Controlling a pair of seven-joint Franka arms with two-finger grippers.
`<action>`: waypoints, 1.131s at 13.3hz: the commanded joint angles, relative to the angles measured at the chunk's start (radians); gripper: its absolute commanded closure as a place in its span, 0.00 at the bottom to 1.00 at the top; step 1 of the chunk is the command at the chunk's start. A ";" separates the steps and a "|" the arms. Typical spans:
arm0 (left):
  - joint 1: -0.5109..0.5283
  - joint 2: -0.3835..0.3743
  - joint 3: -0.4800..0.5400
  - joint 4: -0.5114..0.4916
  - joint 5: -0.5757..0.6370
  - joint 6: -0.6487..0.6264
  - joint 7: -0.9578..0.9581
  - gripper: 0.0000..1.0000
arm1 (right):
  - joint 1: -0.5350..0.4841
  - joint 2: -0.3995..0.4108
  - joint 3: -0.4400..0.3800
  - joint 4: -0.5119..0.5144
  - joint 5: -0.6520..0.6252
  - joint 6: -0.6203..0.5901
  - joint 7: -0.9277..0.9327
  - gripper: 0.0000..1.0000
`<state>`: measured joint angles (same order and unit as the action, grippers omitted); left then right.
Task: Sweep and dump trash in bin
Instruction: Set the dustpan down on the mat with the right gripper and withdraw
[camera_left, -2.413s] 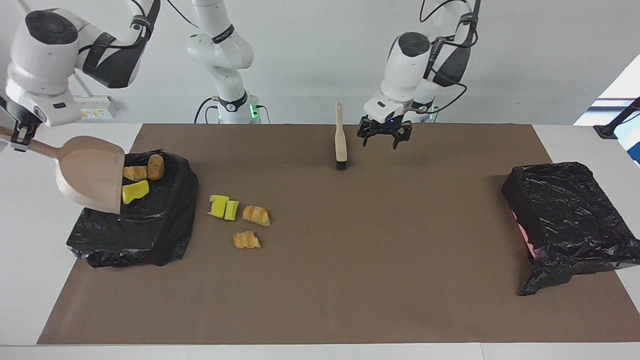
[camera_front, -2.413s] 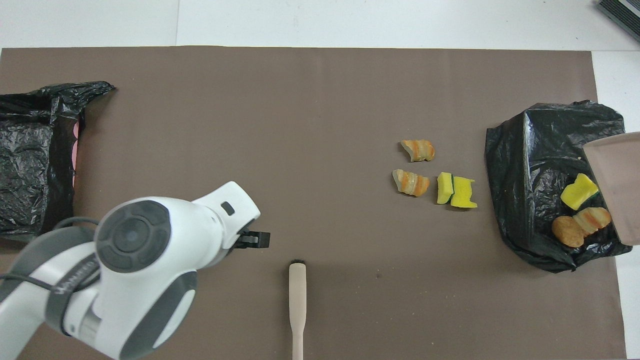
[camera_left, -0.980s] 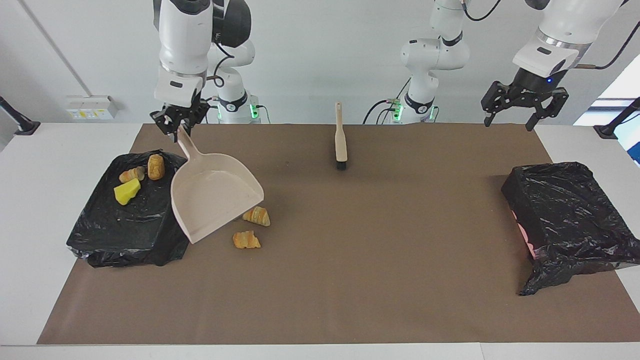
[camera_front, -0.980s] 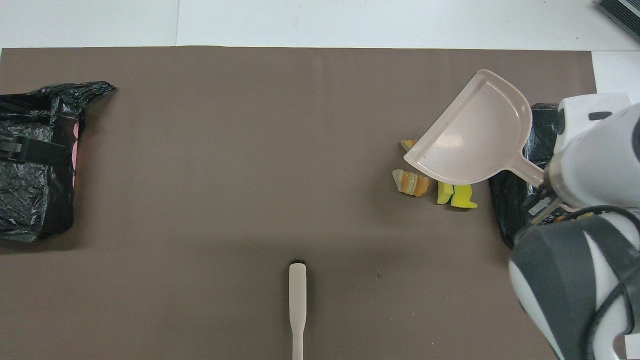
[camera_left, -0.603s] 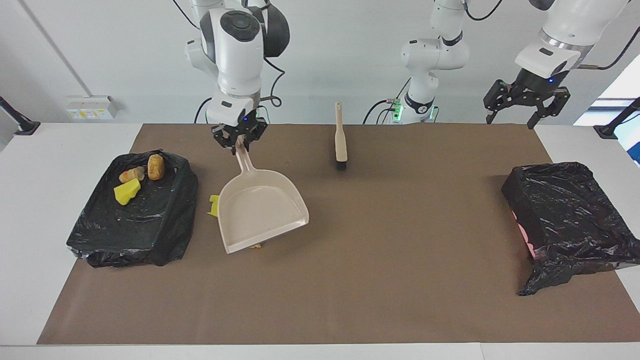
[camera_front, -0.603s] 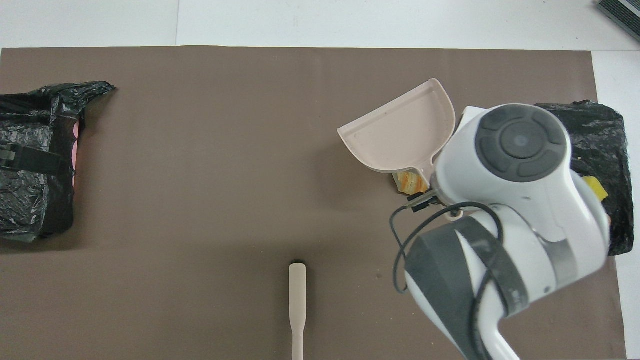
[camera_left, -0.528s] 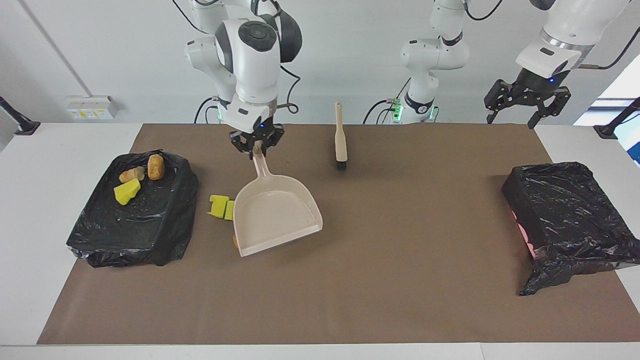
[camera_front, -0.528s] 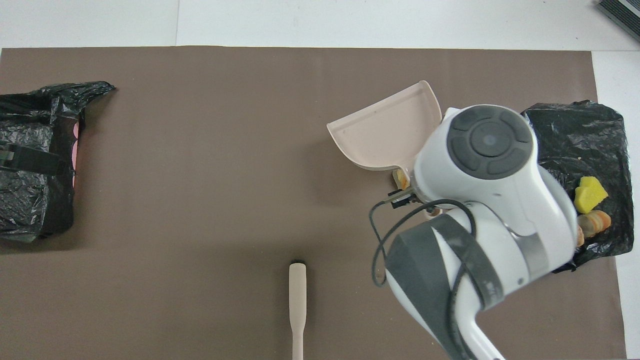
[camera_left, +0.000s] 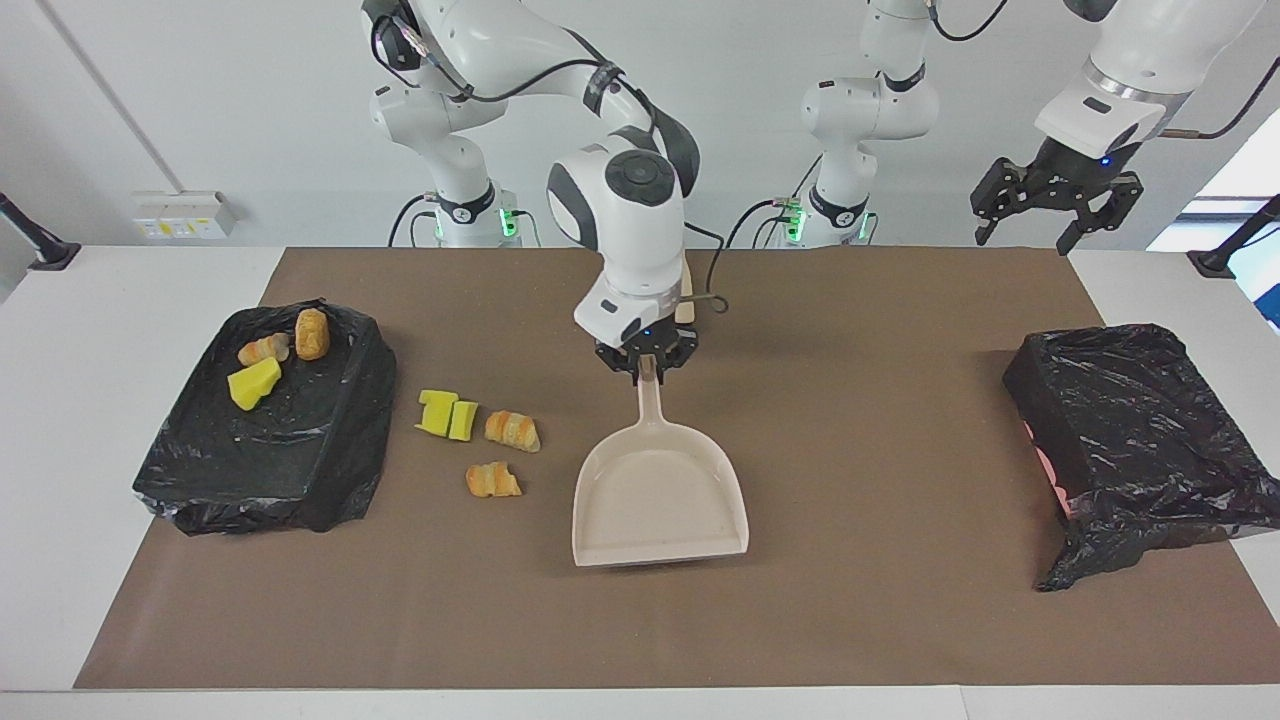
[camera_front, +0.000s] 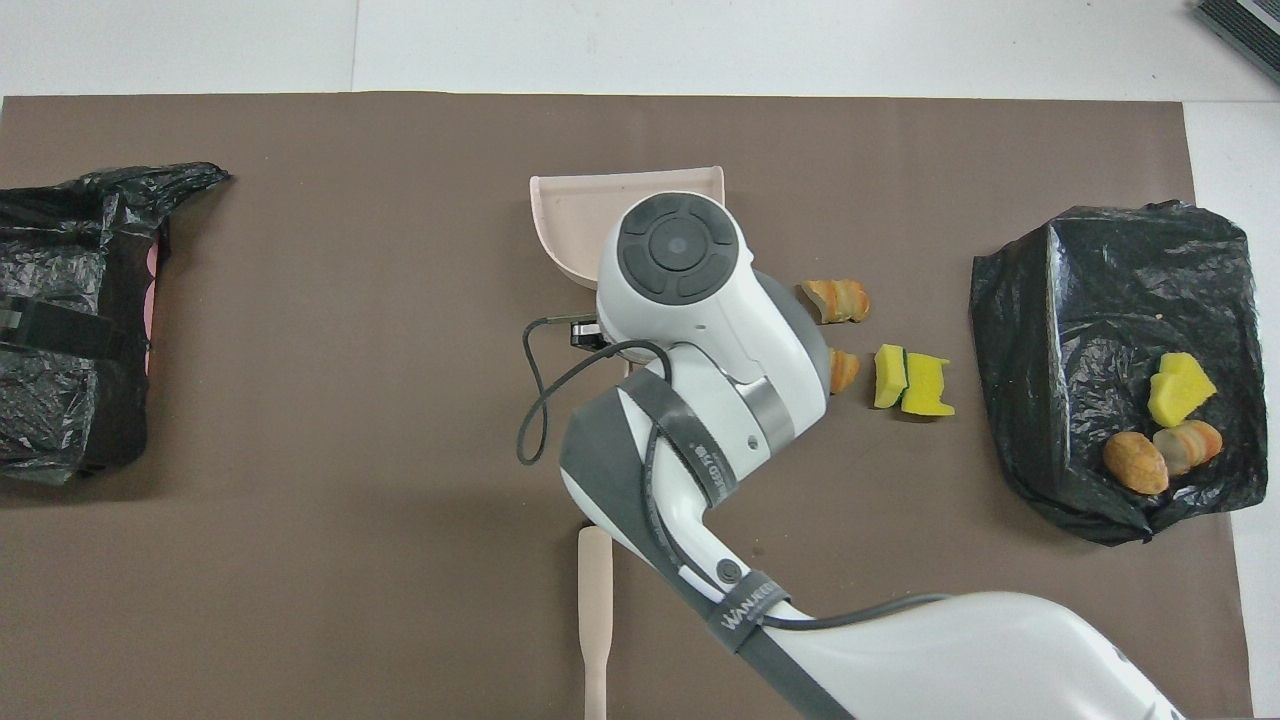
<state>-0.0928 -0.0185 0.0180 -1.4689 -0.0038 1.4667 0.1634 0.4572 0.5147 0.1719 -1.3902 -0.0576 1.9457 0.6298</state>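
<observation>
Dustpan (camera_left: 660, 495): beige, held in the air above the brown mat (camera_left: 850, 600) near the table's middle, open lip facing away from the robots, handle running back toward them.
Right gripper (camera_left: 647, 368): fingers pinched together on the top end of the dustpan handle.
Left gripper (camera_left: 1048, 203): fingers spread, holding nothing, up in the air over the left arm's end of the table; this arm waits.
Trash on mat: two yellow sponge chunks (camera_left: 447, 414) touching each other, two striped croissant-like pieces (camera_left: 512, 430), (camera_left: 492, 480), between the dustpan and the bin.
Key relation: loose trash lies beside the pan toward the right arm's end, off its side wall and not in front of its lip; my reading is that the pan must turn or the pieces be pushed round to its mouth.
Bin (camera_left: 265, 440): black-lined, at the right arm's end; holds one yellow chunk and two bread pieces already.
Second black bag (camera_left: 1140, 430): at the left arm's end, nothing seen in it.
Brush (camera_front: 594, 620): handle shows overhead, nearer the robots than the pan; bristles hidden under the right arm.
Hidden: overhead, the right arm covers most of the pan and part of one croissant piece.
</observation>
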 joint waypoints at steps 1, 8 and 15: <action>0.016 -0.020 -0.010 -0.011 0.008 -0.016 0.022 0.00 | 0.040 0.100 -0.006 0.132 0.012 -0.005 0.042 1.00; 0.021 -0.040 -0.010 -0.042 0.004 -0.049 0.013 0.00 | 0.049 0.085 -0.005 0.033 0.030 0.056 0.041 1.00; 0.036 -0.052 -0.010 -0.061 0.002 -0.035 0.005 0.00 | 0.041 0.084 -0.005 0.030 0.018 0.041 0.027 0.00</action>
<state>-0.0716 -0.0426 0.0184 -1.4953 -0.0039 1.4205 0.1701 0.5060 0.6120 0.1684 -1.3409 -0.0463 1.9812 0.6589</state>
